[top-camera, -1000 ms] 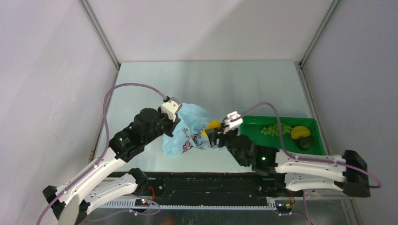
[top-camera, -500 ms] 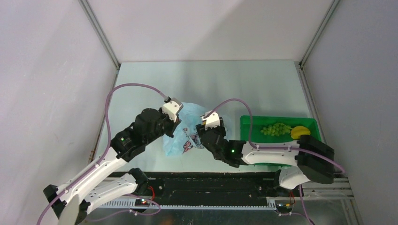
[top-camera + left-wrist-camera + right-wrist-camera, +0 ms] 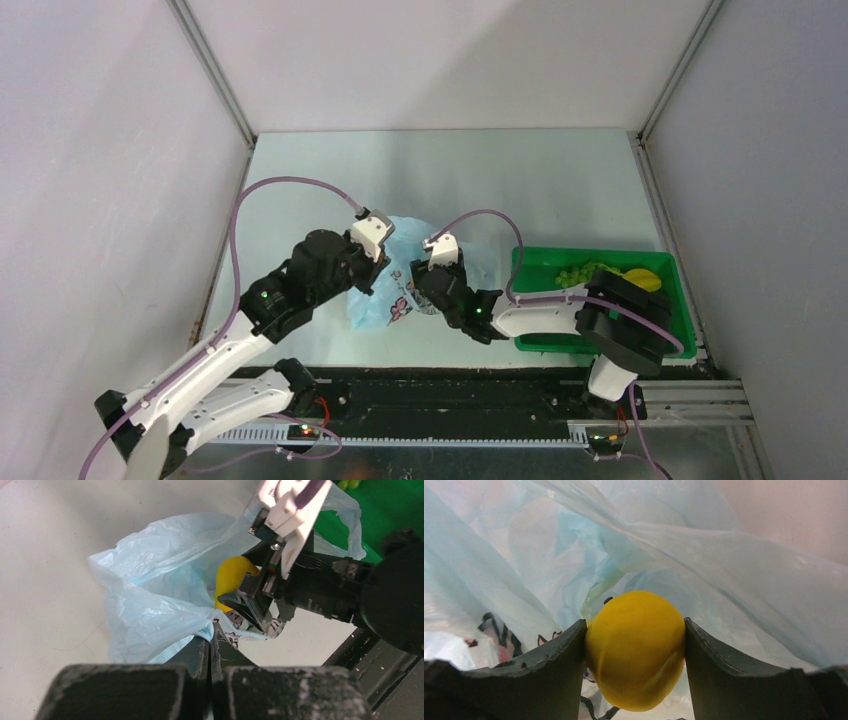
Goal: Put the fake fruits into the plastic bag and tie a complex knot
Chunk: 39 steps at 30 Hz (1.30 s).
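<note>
The light-blue plastic bag [image 3: 392, 298] lies crumpled on the table between the arms. My left gripper [image 3: 211, 639] is shut on the bag's edge near the pink-and-dark print and holds the mouth up. My right gripper [image 3: 634, 652] is shut on a yellow fruit [image 3: 636, 647], with thin blue film on all sides of it. In the left wrist view the yellow fruit [image 3: 232, 575] sits at the bag's opening [image 3: 150, 580], held in the right gripper [image 3: 247, 605]. The green grapes [image 3: 582, 272] lie in the green tray [image 3: 560, 256].
A second yellow fruit [image 3: 642, 279] lies in the tray beside the grapes. The tray stands at the right, partly covered by my right arm. Grey walls close in the table on three sides. The black rail runs along the near edge.
My right gripper has carried the yellow fruit leftward from beside the tray into the bag's mouth. My left gripper has kept hold of the bag, almost still.
</note>
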{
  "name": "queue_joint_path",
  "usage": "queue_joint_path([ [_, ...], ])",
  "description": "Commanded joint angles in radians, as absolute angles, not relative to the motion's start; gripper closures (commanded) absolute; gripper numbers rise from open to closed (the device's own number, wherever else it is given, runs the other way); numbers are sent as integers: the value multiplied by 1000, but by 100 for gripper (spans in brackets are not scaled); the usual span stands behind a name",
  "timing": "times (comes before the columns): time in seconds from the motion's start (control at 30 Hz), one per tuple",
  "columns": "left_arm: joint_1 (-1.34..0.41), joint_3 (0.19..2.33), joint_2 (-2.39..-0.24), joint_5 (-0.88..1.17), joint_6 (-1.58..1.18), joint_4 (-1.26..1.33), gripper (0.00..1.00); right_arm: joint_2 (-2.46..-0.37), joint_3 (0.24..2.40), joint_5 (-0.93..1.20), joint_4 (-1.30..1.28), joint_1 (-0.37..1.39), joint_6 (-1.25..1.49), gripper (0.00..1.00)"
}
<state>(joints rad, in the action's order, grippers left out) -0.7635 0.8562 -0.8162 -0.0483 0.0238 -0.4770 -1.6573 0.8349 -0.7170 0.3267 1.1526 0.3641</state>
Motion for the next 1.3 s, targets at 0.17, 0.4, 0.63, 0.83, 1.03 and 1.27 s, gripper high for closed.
queue_joint_path([
  [0.17, -758, 847, -821, -34, 13, -442, 100, -1676, 873, -689, 406, 1141, 391, 30],
  [0.4, -758, 846, -821, -34, 14, -442, 100, -1664, 871, -708, 390, 1144, 398, 6],
  [0.63, -759, 848, -821, -34, 14, -442, 100, -1651, 872, -722, 386, 1150, 393, 1],
  [0.83, -758, 847, -819, -40, 14, -445, 100, -1612, 872, -762, 363, 1161, 394, 0],
  [1.03, -758, 849, -816, -41, 13, -447, 100, -1530, 871, -815, 287, 1176, 421, 1],
  [1.27, -758, 848, -811, -46, 14, -448, 100, -1448, 870, -821, 229, 1227, 398, 1],
])
